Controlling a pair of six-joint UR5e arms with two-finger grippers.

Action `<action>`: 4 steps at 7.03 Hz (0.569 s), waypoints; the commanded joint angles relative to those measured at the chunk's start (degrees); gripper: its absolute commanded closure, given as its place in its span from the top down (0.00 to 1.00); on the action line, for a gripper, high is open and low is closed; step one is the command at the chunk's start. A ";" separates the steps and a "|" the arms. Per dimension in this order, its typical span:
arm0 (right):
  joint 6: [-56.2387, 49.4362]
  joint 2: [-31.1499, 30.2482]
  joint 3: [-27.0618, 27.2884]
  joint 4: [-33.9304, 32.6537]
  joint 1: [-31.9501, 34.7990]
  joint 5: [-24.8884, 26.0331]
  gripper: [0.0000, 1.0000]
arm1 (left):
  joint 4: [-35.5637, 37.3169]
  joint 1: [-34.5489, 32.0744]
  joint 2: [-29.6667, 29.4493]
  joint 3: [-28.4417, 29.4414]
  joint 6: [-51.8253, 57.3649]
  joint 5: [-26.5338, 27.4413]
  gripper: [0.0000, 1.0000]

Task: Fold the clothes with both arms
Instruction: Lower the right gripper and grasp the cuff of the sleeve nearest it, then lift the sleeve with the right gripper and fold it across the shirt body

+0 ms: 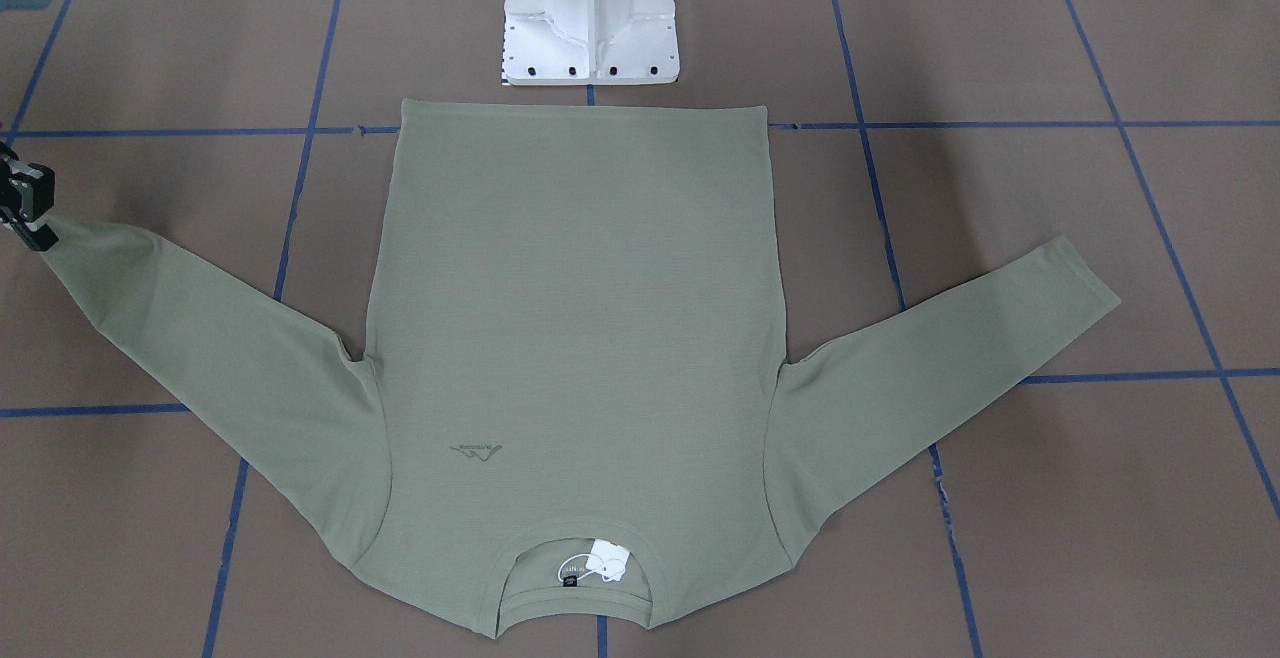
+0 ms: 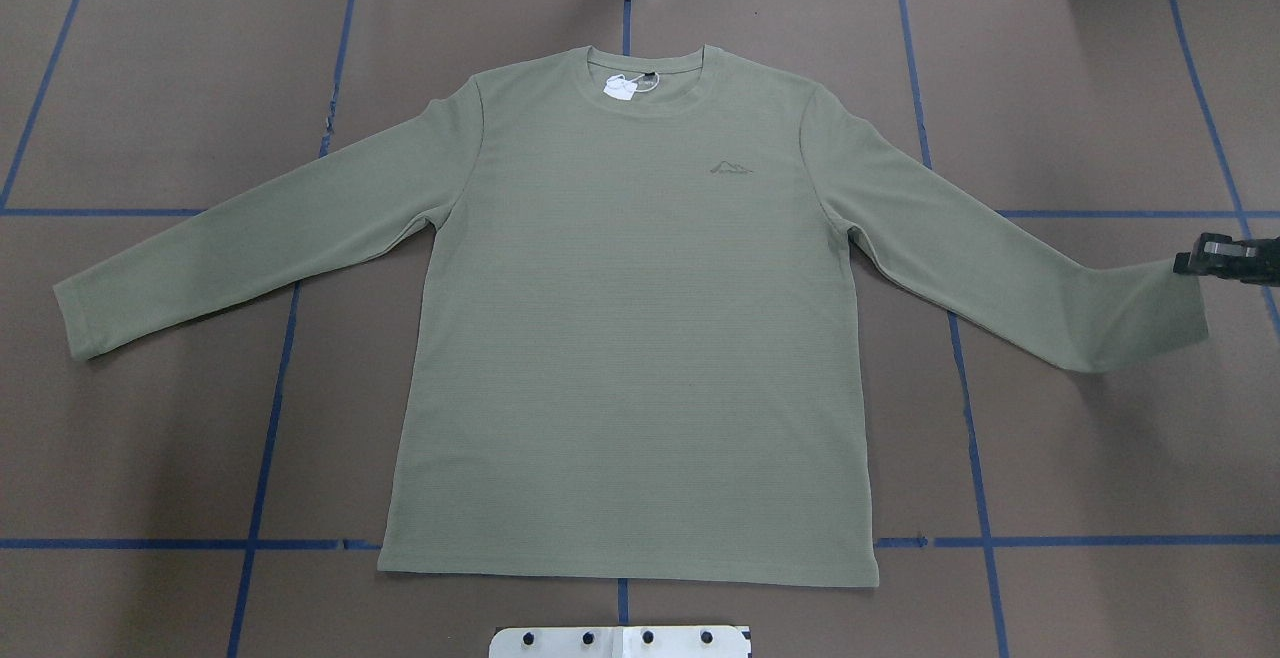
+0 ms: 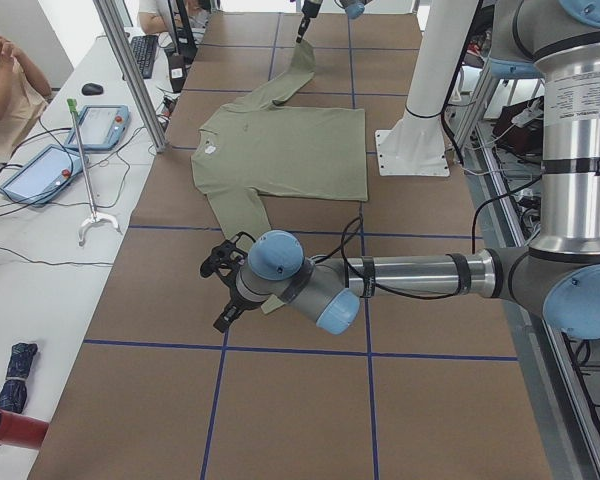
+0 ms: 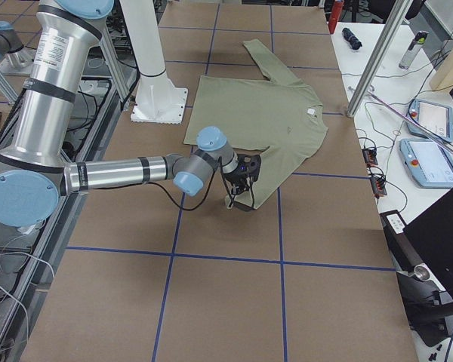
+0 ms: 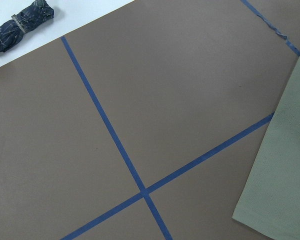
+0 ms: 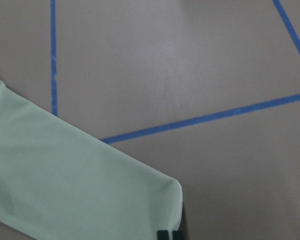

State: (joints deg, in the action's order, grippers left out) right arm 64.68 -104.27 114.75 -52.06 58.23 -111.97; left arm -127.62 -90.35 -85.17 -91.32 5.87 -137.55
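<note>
The round neck [image 1: 575, 598] with its white tag [image 1: 605, 560] lies closest on the operators' side. The sage-green shirt [image 1: 570, 318] is spread flat and chest-up on the brown table [image 2: 150, 438], its length running from neck to hem, which ends just short of the white pedestal base [image 1: 592, 33]. Both sleeves splay outward. The right gripper [image 2: 1190, 263] meets the right cuff [image 2: 1150, 318], fingertips [image 6: 163, 234] close together; it pinches the cloth. The left gripper [image 3: 220, 290] hangs by the other cuff [image 2: 80, 318], its opening unreadable.
</note>
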 commanded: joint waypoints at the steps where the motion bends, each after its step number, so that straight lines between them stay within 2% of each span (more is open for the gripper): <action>1: -0.61 10.26 4.43 -13.91 1.45 1.31 0.00 | 0.00 0.09 0.00 -0.08 -0.07 0.00 1.00; 2: -0.52 18.41 4.34 -23.43 1.10 5.41 0.00 | 0.00 0.00 0.00 0.01 -0.07 0.00 1.00; 4: 2.19 40.00 1.81 -50.90 -6.34 18.48 0.00 | 0.00 0.00 0.09 0.01 0.02 0.00 1.00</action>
State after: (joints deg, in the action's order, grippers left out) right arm 65.20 -76.87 118.27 -87.42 55.81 -100.87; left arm -127.62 -90.34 -85.11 -91.33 5.86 -137.55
